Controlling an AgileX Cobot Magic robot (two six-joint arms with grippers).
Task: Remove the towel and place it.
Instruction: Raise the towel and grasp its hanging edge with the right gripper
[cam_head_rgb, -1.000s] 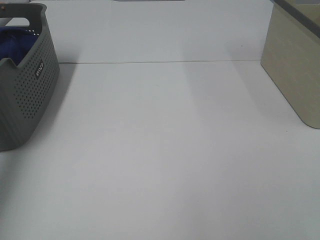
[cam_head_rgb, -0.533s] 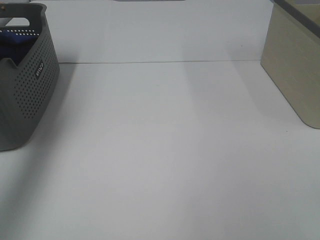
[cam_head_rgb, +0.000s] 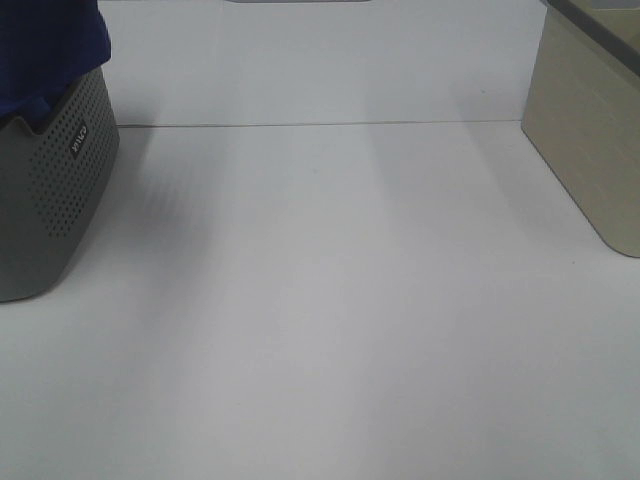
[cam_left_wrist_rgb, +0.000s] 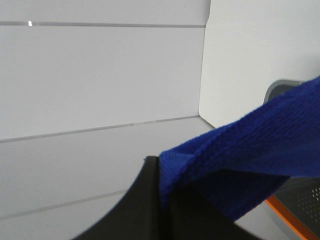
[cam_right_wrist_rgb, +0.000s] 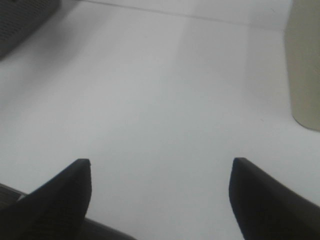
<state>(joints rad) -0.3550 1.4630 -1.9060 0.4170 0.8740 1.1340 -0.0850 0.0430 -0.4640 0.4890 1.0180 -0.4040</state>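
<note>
Blue towel (cam_head_rgb: 50, 45) hangs at the frame's upper left, half out of the grey basket (cam_head_rgb: 60, 190), pinched in the closed left gripper (cam_left_wrist_rgb: 162, 172). Right gripper (cam_right_wrist_rgb: 160, 172) gapes wide and empty over the white worktop (cam_head_rgb: 350, 300). Clearing the basket and placing it remain.

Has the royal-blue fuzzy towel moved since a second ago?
Yes. The royal-blue fuzzy towel has risen: it lay low inside the grey perforated plastic basket, and now stands above its rim.
</note>
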